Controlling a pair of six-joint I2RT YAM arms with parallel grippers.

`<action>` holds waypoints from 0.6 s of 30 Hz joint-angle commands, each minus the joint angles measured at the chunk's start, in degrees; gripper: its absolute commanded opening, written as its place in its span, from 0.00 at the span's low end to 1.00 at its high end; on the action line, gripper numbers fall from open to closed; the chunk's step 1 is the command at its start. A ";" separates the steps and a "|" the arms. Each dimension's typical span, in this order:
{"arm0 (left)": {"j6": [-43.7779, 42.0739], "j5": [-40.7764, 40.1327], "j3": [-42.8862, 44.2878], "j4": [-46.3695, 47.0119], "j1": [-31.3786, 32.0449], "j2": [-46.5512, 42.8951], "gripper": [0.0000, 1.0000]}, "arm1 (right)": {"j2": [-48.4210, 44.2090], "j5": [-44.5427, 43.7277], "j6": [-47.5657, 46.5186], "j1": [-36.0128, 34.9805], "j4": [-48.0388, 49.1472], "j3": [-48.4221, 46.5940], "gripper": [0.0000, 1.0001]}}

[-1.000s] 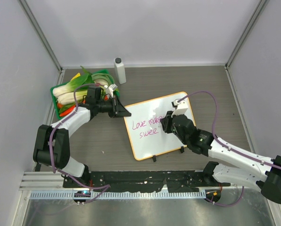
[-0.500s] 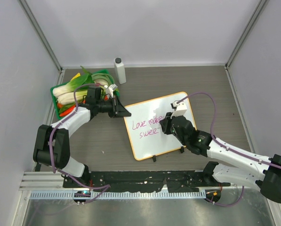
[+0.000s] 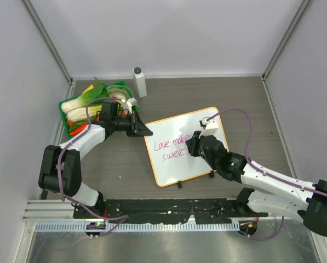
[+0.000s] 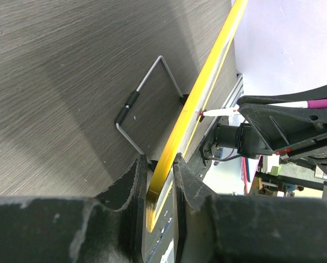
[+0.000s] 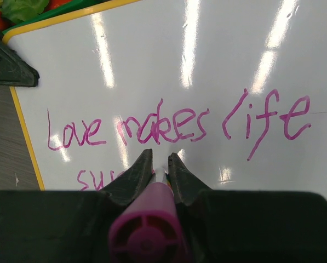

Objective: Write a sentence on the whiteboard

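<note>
Right pincer [image 5: 159, 164] grips marker [image 5: 144, 235], tip at right end of sentence's [image 5: 179, 123] second line. Left pincer [image 4: 159, 164] clamps board's [image 3: 191, 167] left edge.

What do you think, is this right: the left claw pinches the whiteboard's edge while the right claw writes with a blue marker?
The marker is pink, not blue; the right wrist view shows it. The left claw does pinch the whiteboard's edge while the right claw writes.

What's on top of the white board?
On the whiteboard there is pink writing: "Love makes life", then "swee" underneath. The right tool, gripping a pink marker, covers whatever comes after.
</note>
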State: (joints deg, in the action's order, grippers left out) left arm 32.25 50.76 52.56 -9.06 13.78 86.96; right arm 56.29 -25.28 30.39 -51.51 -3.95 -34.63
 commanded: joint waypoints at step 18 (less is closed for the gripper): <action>-2.89 -9.72 -1.75 -5.27 0.90 1.28 0.00 | -4.44 -4.87 0.64 1.23 -4.50 -2.19 0.01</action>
State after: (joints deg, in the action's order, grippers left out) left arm 32.27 50.76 52.56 -9.06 13.82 86.94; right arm 53.58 -28.62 31.40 -50.61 -8.29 -34.44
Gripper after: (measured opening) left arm 0.199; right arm 0.201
